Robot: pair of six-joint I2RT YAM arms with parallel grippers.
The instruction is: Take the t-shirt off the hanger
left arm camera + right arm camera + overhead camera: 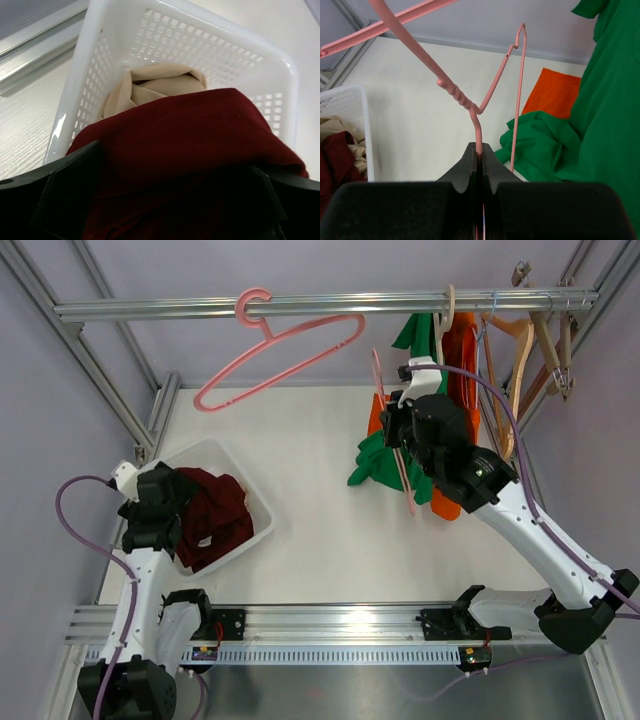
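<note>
Basket (200,45) holds maroon t-shirt (190,135); right gripper (480,150) pinches pink hanger (479,131).

From my remote station this reads as a robotics lab cell: a white table (310,465) fenced by bare aluminium framing (90,370), a metal rail (150,310) over the table's far edge carrying wooden hangers (520,340), and a slotted mounting track (340,651) along its near edge.
</note>
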